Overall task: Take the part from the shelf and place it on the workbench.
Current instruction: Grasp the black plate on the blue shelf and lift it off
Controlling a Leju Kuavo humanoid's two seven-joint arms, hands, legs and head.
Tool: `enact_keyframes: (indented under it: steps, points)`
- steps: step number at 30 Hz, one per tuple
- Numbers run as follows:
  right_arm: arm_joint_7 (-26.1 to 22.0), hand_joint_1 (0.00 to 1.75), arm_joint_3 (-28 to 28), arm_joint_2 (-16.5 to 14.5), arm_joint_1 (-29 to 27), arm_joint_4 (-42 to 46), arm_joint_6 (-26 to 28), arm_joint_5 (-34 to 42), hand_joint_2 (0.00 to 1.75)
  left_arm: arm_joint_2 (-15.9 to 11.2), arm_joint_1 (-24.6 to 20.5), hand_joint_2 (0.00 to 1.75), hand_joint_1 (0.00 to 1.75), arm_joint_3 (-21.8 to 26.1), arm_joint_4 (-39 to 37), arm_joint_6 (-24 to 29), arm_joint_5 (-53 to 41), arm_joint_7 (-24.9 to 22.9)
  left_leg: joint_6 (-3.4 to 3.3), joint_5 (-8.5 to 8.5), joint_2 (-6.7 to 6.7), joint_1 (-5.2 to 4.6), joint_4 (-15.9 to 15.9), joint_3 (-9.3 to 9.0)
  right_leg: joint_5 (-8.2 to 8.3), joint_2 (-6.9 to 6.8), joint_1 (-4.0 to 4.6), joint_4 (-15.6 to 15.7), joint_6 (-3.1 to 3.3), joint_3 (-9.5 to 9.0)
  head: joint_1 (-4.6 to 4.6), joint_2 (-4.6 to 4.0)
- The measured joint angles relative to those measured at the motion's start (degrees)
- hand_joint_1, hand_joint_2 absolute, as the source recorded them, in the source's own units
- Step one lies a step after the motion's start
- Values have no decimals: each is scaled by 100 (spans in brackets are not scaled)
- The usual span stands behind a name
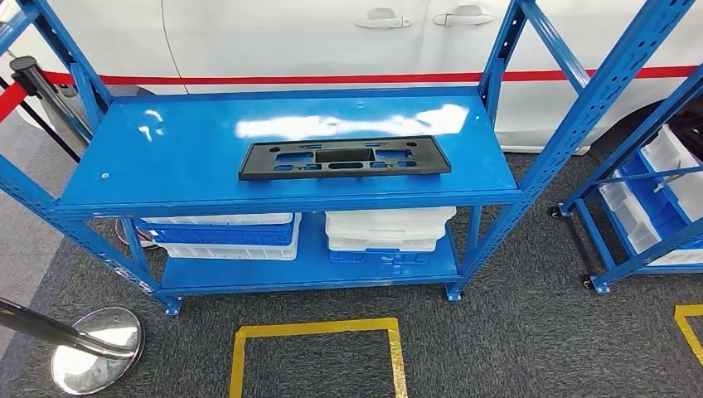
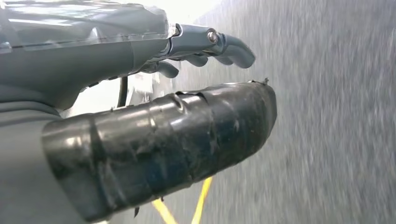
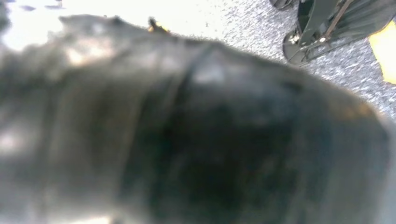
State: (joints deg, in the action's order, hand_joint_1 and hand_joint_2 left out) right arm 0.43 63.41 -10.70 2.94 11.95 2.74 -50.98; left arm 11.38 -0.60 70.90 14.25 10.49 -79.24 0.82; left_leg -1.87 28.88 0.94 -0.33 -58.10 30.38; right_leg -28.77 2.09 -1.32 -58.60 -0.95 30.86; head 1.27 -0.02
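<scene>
Left hand (image 2: 154,116): seen from its wrist camera, empty, thumb and darker fingers held apart, hanging over grey carpet (image 2: 336,116) with a yellow floor line below it; right hand (image 3: 187,130): so near its own lens that it is a dark blur, whether its fingers are apart or together cannot be told; part (image 1: 344,157): long flat black plastic panel with cut-outs, lying flat on the upper deck of the blue shelf (image 1: 166,157), near the middle, its long side roughly along the front edge, untouched; below it, white and blue bins (image 1: 388,232) stacked on the lower deck; beyond, a white car (image 1: 273,37); a chrome barrier post (image 1: 95,348) at the robot's left. Hazards, as judged: the deck is glossy, so a one-sided push may skid the panel backward rather than lift it; a thin flat piece offers little edge to fingers; held at one end only, it could tip and drop; an arm rising blind may strike the shelf's front rail or uprights.
</scene>
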Motion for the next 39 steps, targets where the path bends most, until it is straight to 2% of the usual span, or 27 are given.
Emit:
enact_keyframes:
  steps: [6,9,11,13,15,17,20,23,27,32,35,39]
  points:
    - [53,0,114,398,-34,-1,201,95,0,-415,44,0,0,299,55,-49,581,-12,0,0,0,0,0,1,0,0,0,0,0,2,0,0]
    - [-282,0,219,668,-42,20,407,283,0,-538,76,0,0,372,98,-177,415,40,0,0,0,-2,-1,2,0,-1,-3,1,0,1,-1,0]
    - [-1041,0,338,905,-60,81,456,497,0,-575,93,0,0,374,104,-240,271,3,-1,1,0,-9,-1,2,0,-1,-10,2,0,0,1,0]
    - [-2130,0,465,1223,-85,238,254,715,0,-581,100,0,0,376,104,-271,200,-50,-3,1,1,-19,-2,3,1,1,-21,1,-1,-1,-1,0]
    - [-3040,0,603,1554,-97,632,-329,937,0,-569,103,0,0,391,103,-281,183,-70,-8,2,1,-24,-7,7,2,4,-25,2,-3,-3,-2,0]
    - [-3354,0,721,1700,-96,1452,-1221,1170,0,-554,103,0,0,435,103,-282,166,-49,-14,3,1,-24,-14,9,4,4,-25,3,-7,-4,-2,0]
    - [-3077,0,706,1426,-151,3407,-2513,1682,0,-535,102,0,0,543,104,-282,107,18,-18,3,0,-23,-17,4,7,2,-23,3,-11,-1,-1,0]
    - [-2879,0,393,897,-384,5376,-3144,2309,0,-504,102,0,0,647,106,-287,31,74,-17,2,2,-18,-16,2,5,-1,-17,-2,-10,2,0,0]
    - [-3114,0,-325,407,-865,7214,-3426,2793,0,-462,98,0,0,746,111,-302,-68,130,-16,3,1,-3,-11,2,0,0,-1,-6,-3,3,-3,0]
    - [-3654,0,-1103,97,-1466,8689,-3469,2852,0,-421,83,0,0,807,111,-304,-164,138,-15,3,13,0,-10,3,-8,-11,1,-7,-3,-2,-2,0]
    - [-3797,0,-1578,-29,-1783,9391,-3459,2839,0,-418,68,0,0,831,111,-298,-199,134,-14,3,11,0,-10,2,-9,-8,1,-8,-2,-3,-1,0]
    - [-3798,0,-1829,-119,-1969,9865,-3450,2840,0,-413,51,0,0,836,111,-297,-204,129,-14,4,10,0,-10,2,-9,-8,0,-7,-2,-5,-2,0]
